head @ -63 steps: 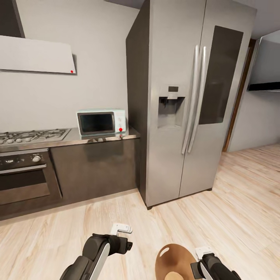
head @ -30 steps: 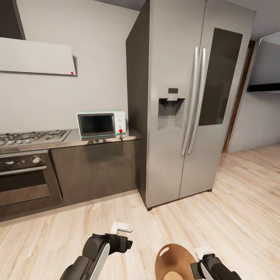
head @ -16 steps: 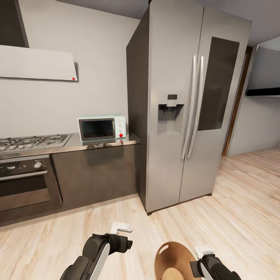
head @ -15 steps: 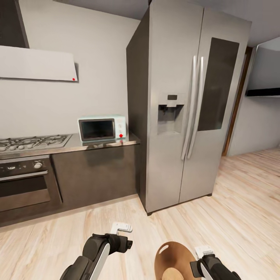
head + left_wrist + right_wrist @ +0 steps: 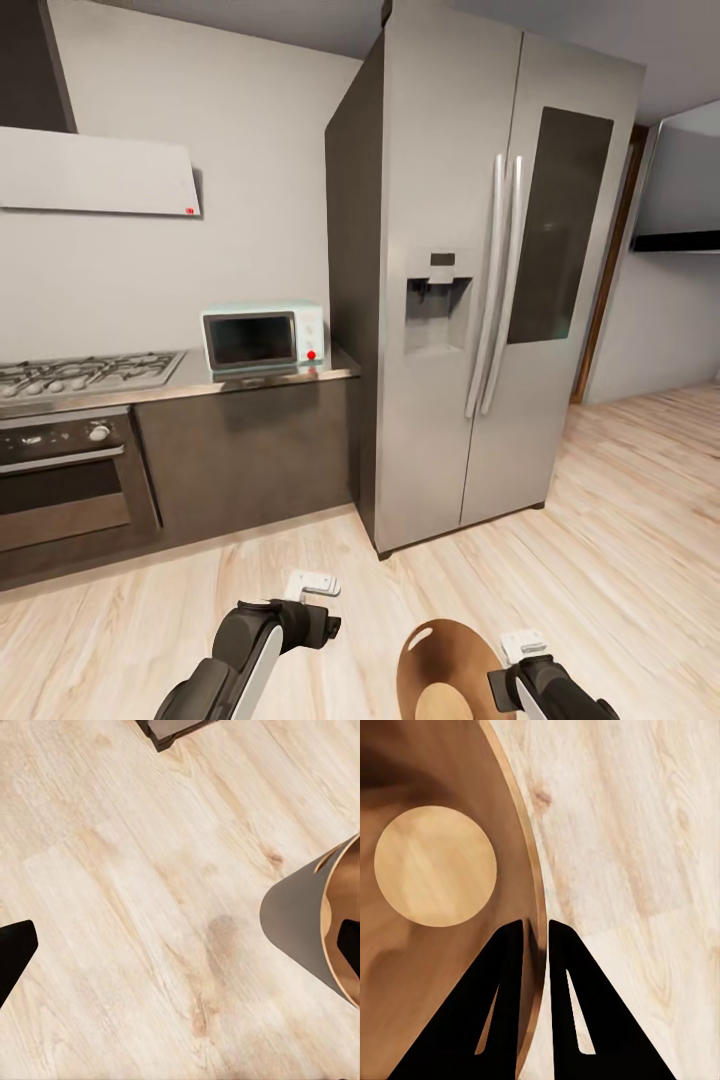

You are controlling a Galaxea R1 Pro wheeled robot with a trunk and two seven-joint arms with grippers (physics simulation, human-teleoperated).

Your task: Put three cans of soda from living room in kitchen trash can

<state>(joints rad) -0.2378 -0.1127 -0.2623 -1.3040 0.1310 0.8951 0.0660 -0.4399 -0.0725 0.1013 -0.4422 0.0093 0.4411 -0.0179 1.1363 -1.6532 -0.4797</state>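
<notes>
1. Kitchen: steel fridge (image 5: 470, 290) on wood floor (image 5: 600, 520), dark bench (image 5: 180, 375) along the wall beside it.
2. Microwave (image 5: 262, 338) at bench's fridge end, hob (image 5: 85, 372) at the other.
3. Bin (image 5: 442, 870) held low over floor, empty, tan inside.
4. Right tool (image 5: 534, 934) clamped on bin rim, one finger inside, one outside.
5. Left tool (image 5: 180, 952) spread apart, empty, bin beside it.

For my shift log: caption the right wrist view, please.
Right gripper pinches the rim of the empty, tan-lined trash can above the light wood floor.
</notes>
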